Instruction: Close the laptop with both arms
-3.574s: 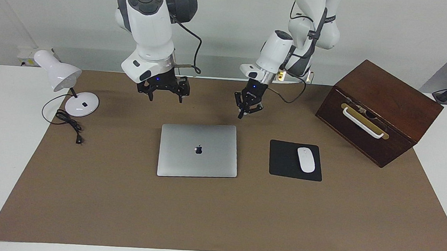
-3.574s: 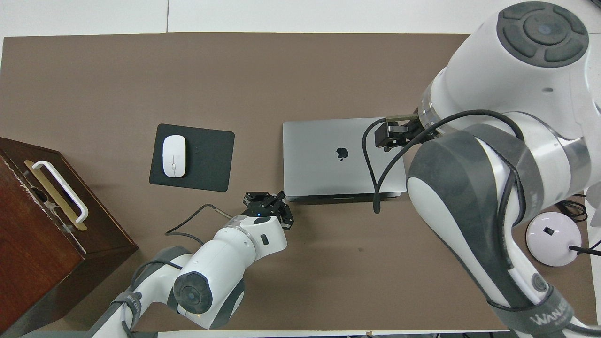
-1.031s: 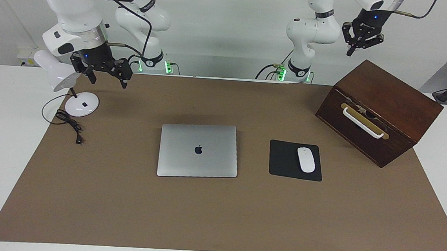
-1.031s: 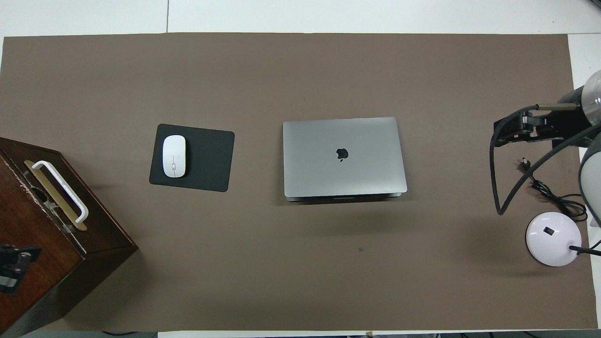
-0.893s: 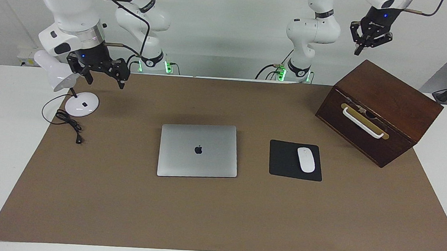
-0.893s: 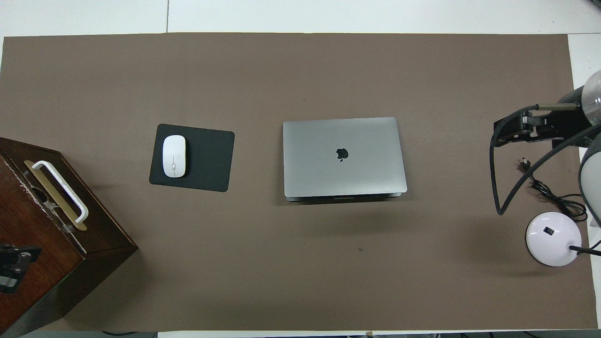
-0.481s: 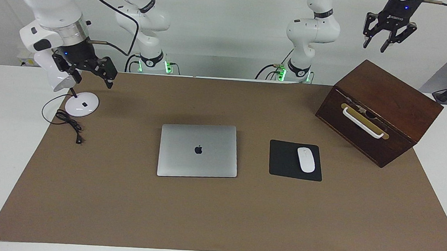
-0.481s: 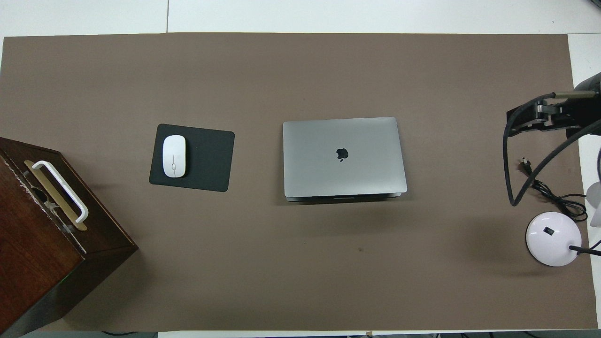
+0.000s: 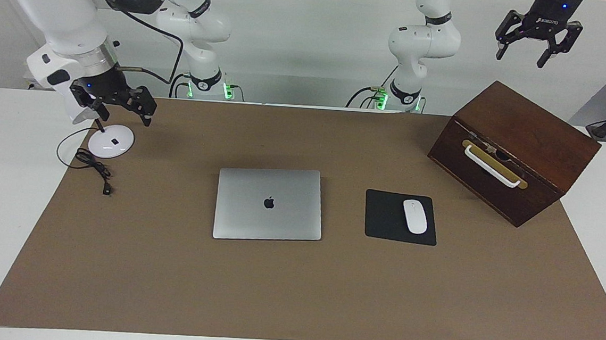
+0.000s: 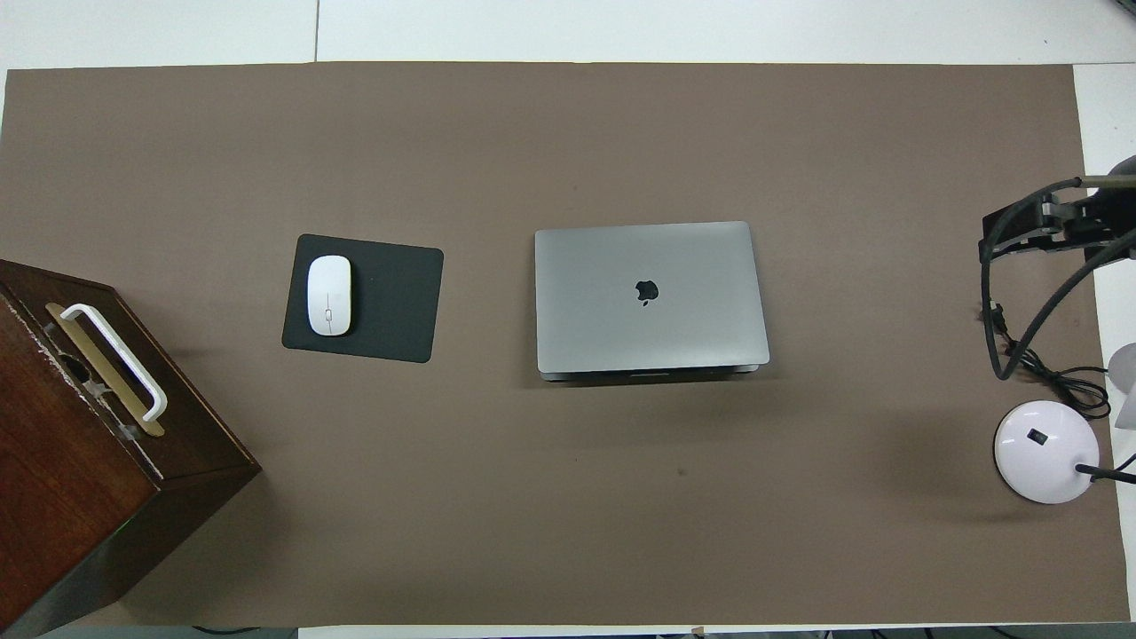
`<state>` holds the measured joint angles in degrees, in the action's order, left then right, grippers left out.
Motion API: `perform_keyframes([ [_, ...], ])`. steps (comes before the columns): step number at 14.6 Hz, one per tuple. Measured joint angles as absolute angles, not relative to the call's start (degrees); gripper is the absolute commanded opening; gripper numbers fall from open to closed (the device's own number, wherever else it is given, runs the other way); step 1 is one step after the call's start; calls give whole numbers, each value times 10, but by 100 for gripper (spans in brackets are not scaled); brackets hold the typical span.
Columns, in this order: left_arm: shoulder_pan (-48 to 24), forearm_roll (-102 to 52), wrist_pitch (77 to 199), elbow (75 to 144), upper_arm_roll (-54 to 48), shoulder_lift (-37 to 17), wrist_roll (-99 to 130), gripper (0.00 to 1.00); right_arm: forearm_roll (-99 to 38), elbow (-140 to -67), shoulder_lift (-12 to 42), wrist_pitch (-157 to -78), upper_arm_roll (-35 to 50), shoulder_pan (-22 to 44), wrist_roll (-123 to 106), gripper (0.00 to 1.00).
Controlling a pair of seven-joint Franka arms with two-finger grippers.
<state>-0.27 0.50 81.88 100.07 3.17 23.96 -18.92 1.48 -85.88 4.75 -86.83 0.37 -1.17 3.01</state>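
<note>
White mouse (image 9: 415,216) on black pad (image 9: 385,218); wooden box (image 9: 512,152) nearby.

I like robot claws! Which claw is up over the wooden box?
The left end effector, open and empty, high over the box. The right end effector hangs high beside the lamp instead.

Both arms are glossy white shells with dark grey-black joint caps, pretty standard look. The right arm (image 9: 69,9) has a big black elbow cover and a black cable looping off its wrist, plus a silver ring just above its end effector. Right end effector (image 9: 118,108) is black and clawed with a tiny blue light on it. Left end effector (image 9: 538,40) is the same black claw, blue light and some white lettering. Each base glows green, with cables plugged in there.
</note>
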Motion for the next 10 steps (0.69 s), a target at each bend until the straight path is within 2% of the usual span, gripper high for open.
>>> perform_keyframes([
  [10, -6, 5, 823, 932, 26, 125, -153, 100, 14, -872, 46, -890, 1, -12, 27, 100],
])
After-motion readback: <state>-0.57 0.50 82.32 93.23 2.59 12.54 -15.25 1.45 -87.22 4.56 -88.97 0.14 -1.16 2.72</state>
